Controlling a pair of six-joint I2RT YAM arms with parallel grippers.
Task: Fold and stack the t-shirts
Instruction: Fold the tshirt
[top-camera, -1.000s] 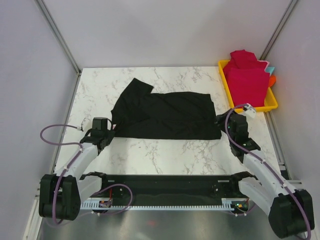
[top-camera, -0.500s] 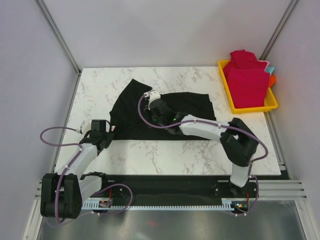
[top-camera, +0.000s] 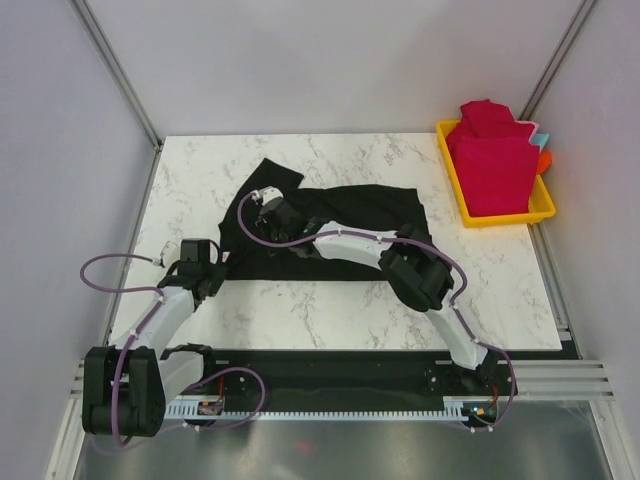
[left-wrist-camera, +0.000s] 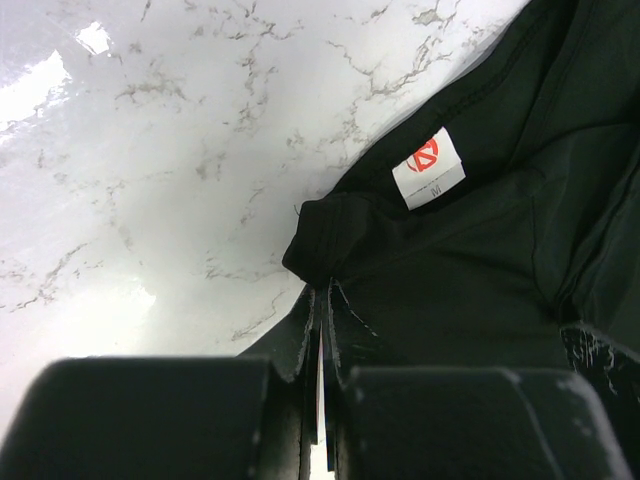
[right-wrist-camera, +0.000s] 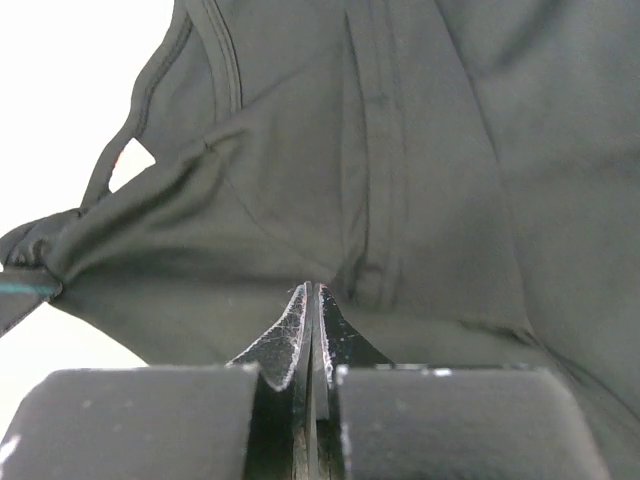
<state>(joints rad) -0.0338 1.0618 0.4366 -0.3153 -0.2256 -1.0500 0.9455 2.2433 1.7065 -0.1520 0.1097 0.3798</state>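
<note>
White marble-patterned table (top-camera: 330, 300) enclosed by plain pale lavender walls (top-camera: 300, 60).

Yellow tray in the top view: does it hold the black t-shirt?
No, the yellow tray holds crimson-red t-shirts; the black t-shirt lies on the marble table.

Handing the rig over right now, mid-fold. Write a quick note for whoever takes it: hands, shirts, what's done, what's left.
Left hand: shut on the near-left corner of the black t-shirt, low over the table.
Right hand: shut but empty, just above the black t-shirt, arm stretched across it to its far-left part.
Black t-shirt: mid-table, rumpled and only partly folded, size label showing beside the left hand.
Red t-shirts: piled in the yellow tray at the far right; they look folded.
Done: the red pile.
Left: finish folding the black one, then stack it.
</note>
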